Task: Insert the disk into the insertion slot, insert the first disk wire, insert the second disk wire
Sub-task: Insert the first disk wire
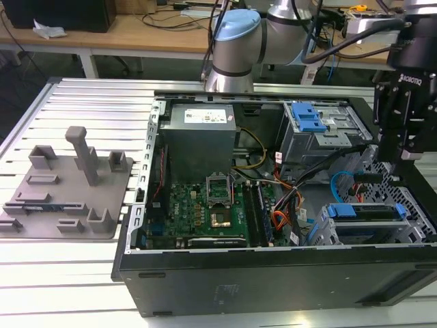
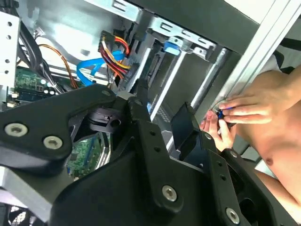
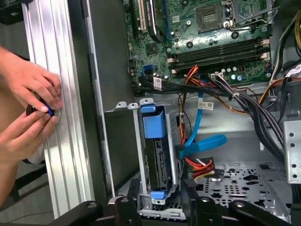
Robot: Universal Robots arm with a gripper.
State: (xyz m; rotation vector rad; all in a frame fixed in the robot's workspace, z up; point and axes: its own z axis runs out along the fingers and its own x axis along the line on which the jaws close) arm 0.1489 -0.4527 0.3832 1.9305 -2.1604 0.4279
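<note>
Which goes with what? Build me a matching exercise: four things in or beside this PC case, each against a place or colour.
Things
1 disk
2 first disk wire
3 second disk wire
4 person's hands

Place or colour
A light blue, bent in a loop
B on the aluminium rail
C inside the insertion slot
D orange-red bundle

Pairs: 1-C, 2-D, 3-A, 4-B

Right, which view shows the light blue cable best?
The first wrist view: the light blue cable lies close and unobstructed. The second wrist view catches a short loop; the exterior view, a thin sliver.
</note>
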